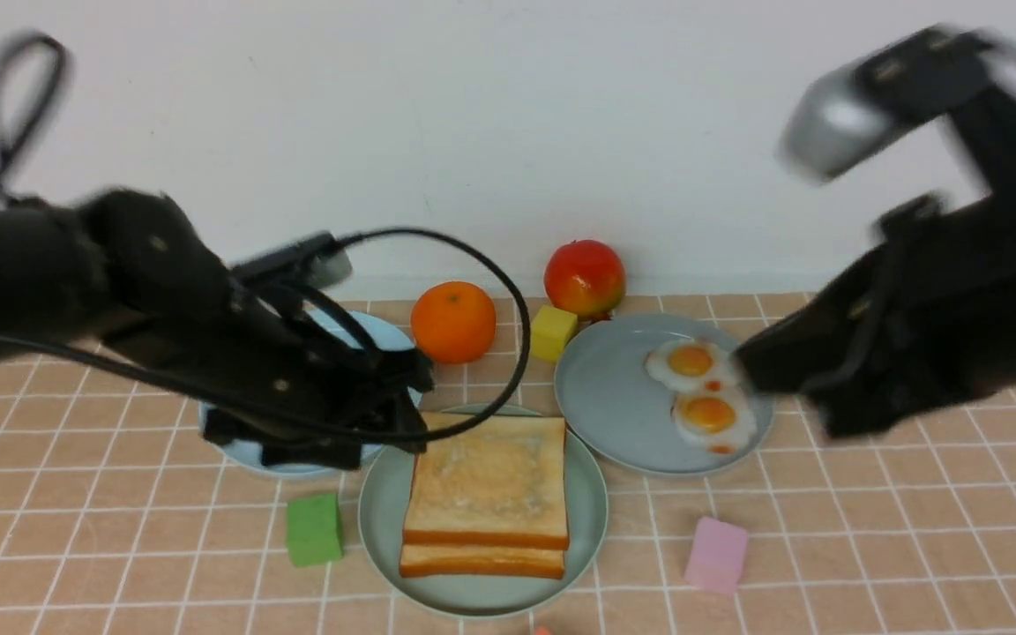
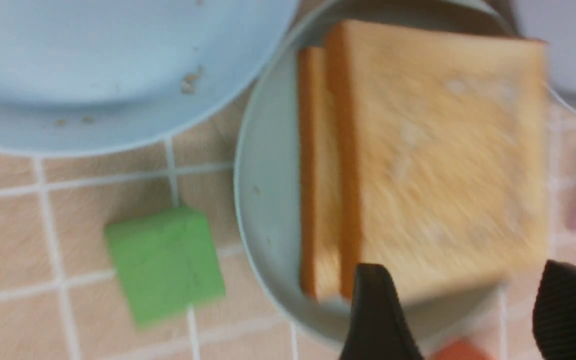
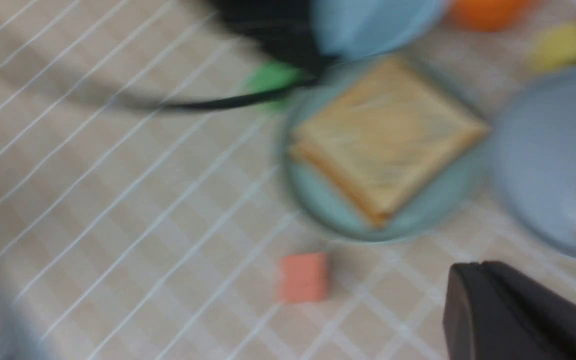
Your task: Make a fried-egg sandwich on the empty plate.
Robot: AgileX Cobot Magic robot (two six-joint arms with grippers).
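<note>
Black left gripper: fingers spread, holding nothing; judged as letting go.
Sandwich: two slices stacked on green plate, centre; filling hidden.
Eggs: two spare on grey plate.
Right gripper: fingers pressed together, empty, held aside.

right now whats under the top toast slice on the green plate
A second toast slice, near edge sticking out, on the mint-green plate. Anything between them is hidden by the top slice.
</note>
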